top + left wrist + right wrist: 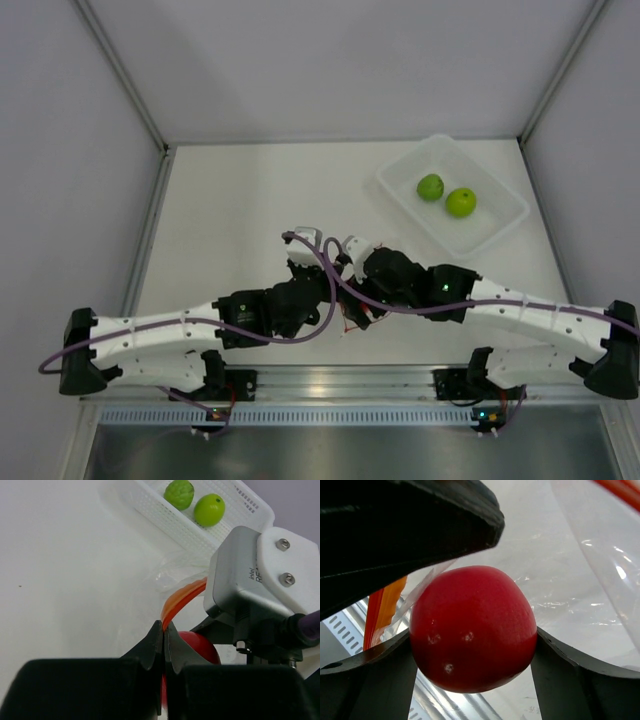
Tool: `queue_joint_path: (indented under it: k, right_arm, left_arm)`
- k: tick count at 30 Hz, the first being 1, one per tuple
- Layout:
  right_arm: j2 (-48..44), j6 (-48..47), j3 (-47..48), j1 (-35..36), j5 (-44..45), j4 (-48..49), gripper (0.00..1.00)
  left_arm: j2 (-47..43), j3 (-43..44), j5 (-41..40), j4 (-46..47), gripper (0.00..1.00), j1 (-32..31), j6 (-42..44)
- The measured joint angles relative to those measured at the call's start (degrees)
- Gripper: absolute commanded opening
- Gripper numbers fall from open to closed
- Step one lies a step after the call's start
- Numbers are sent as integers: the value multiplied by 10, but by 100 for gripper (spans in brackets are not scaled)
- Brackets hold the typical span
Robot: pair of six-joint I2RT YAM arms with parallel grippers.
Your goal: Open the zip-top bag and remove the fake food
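My left gripper [164,626] is shut on the red-orange zip strip [181,598] of the clear zip-top bag [172,572], which it holds up off the table. My right gripper [472,650] is shut on the red ball [472,627] inside the bag's mouth, with clear plastic [570,580] around it. The red ball also shows in the left wrist view [202,644], just right of my left fingers. Two lime green balls [430,187] [461,202] lie in the white tub [497,232]. In the top view both grippers [330,288] [360,288] meet at the table's middle and hide the bag.
The white rigid tub stands at the far right of the white table [230,230], and it also shows in the left wrist view [165,517]. White walls close in the table on the left, back and right. A metal rail [340,380] runs along the near edge.
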Motion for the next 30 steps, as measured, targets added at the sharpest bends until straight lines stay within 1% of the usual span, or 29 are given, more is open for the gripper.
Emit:
queue_joint_path:
  k: [4, 8, 11, 17, 22, 25, 30]
  right_arm:
    - [-12, -19, -11, 0, -7, 12, 22]
    - [-21, -35, -22, 0, 0, 39, 20]
    - [-51, -49, -49, 0, 0, 72, 20]
    - [-121, -74, -73, 22, -6, 131, 20]
    - [-134, -80, -73, 22, 0, 141, 20]
    - [-141, -79, -75, 22, 16, 143, 19]
    - [-178, -70, -102, 24, 88, 164, 20]
  left_arm:
    - [-1, 0, 25, 5, 0, -1, 11]
    - [-10, -7, 25, 18, 0, -1, 3]
    - [-18, -14, 19, 27, 0, 1, -9]
    - [-17, -24, 9, 39, 0, 42, -34]
    - [-9, -24, 10, 44, 0, 48, -43]
    - [-6, -24, 10, 48, 0, 52, -48]
    - [-5, -25, 12, 50, 0, 54, -59]
